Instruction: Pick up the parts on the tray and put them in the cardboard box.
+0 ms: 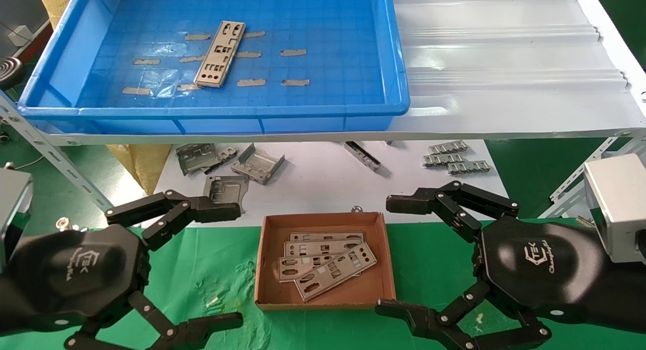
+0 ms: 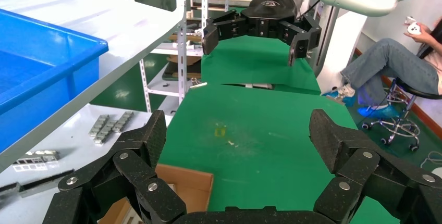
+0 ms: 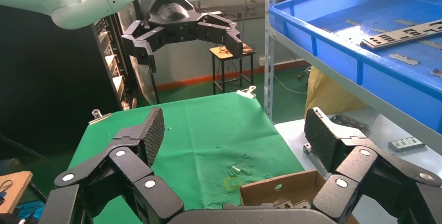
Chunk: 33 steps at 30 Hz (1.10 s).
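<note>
1. Both claws hang high over the green mat; left gripper gapes wide and empty; right gripper is likewise spread, holding nothing.
2. Between them sits the cardboard box, four parts overlapping inside.
3. Farther off, one part lies in the tray on the shelf.

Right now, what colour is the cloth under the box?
Green; the cloth under the box shows best in the head view.

Left gripper, fingers spread, hangs to the left of the cardboard box.
</note>
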Each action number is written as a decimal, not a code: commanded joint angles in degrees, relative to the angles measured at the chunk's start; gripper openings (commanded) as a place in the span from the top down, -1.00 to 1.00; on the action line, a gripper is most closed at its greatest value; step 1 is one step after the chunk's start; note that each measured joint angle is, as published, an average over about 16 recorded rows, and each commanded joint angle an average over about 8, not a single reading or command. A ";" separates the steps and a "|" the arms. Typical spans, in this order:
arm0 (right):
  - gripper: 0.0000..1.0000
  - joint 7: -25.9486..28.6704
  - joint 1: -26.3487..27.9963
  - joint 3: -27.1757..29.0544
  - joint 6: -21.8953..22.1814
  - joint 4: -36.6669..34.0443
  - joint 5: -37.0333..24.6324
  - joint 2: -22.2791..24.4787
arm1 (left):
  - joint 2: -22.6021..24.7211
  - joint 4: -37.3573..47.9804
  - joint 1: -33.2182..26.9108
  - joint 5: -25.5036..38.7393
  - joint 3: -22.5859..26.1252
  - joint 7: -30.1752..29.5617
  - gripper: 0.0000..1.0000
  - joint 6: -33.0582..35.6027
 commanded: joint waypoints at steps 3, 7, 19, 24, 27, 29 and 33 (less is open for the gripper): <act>-1.00 0.00 0.00 0.00 0.00 0.00 0.00 0.00 | 0.00 0.00 0.00 0.00 0.00 0.00 -1.00 0.00; -1.00 0.00 0.00 0.00 0.00 0.00 0.00 0.00 | 0.00 0.00 0.00 0.00 0.00 0.00 -1.00 0.00; 1.00 0.00 0.00 0.00 0.00 0.00 0.00 0.00 | 0.00 0.00 0.00 0.00 0.00 0.00 -1.00 0.00; 1.00 0.00 0.00 0.00 0.00 0.00 0.00 0.00 | 0.00 0.00 0.00 0.00 0.00 0.00 -1.00 0.00; 1.00 0.00 0.00 0.00 0.00 0.00 0.00 0.00 | 0.00 0.00 0.00 0.00 0.00 0.00 -1.00 0.00; 1.00 0.00 0.00 0.00 0.00 0.00 0.00 0.00 | 0.00 0.00 0.00 0.00 0.00 0.00 -1.00 0.00; 1.00 0.00 0.00 0.00 0.00 0.00 0.00 0.00 | 0.00 0.00 0.00 0.00 0.00 0.00 -1.00 0.00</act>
